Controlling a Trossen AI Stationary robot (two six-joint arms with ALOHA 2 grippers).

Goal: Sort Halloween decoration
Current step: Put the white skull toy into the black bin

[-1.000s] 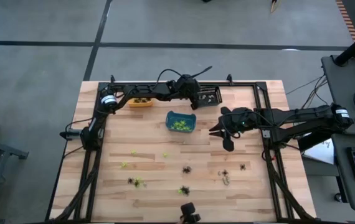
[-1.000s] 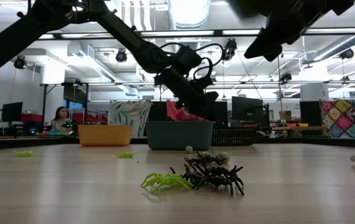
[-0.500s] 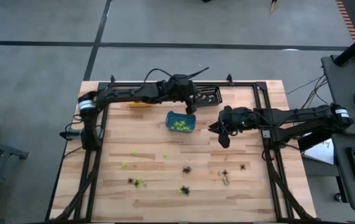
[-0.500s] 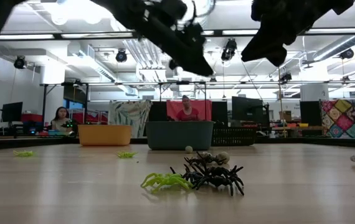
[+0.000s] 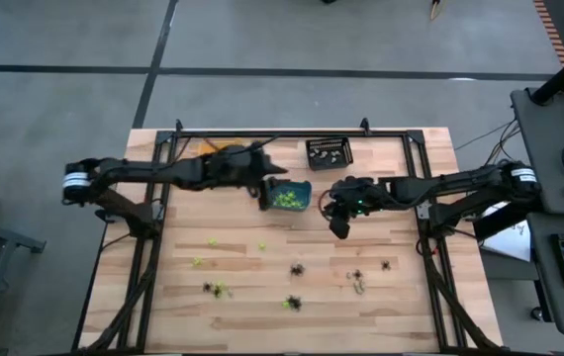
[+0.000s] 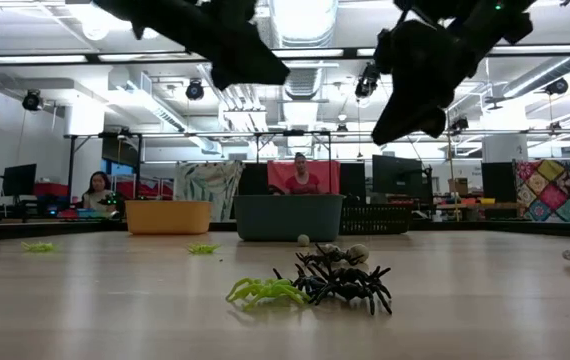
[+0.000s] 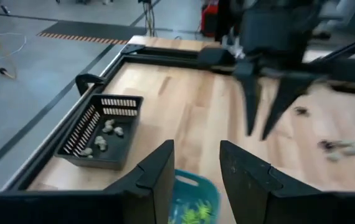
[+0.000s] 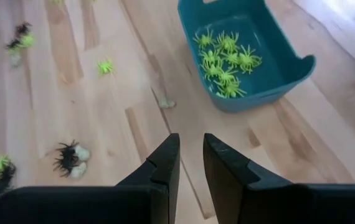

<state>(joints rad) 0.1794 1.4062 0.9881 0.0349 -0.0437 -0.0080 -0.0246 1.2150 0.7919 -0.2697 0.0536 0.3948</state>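
The Halloween decoration is small plastic spiders strewn over the near half of the wooden table: lime green ones (image 5: pixel 212 240) and black ones (image 5: pixel 296 268). A black and green clump (image 6: pixel 340 282) lies close to the low camera. More green spiders (image 8: pixel 224 62) lie in the teal bin (image 5: pixel 302 188). My left gripper (image 5: pixel 264 193) hangs open in the air at the bin's left edge, nothing between its fingers (image 7: pixel 162 171). My right gripper (image 5: pixel 337 225) hangs to the right of the bin, tilted down, its fingers (image 8: pixel 165 165) a narrow gap apart with nothing between them.
A black slotted bin (image 7: pixel 103 134) with pale trinkets stands at the far edge, right of the teal bin. An orange bin (image 6: pixel 168 216) stands at the far left, mostly under my left arm in the high view. A black frame (image 5: pixel 421 198) borders the table.
My left gripper has risen and swung from beside the black bin at the far edge toward the table's left and near side, ending at the teal bin's left edge. My right gripper has drifted left toward the teal bin, sunk a little and rolled.
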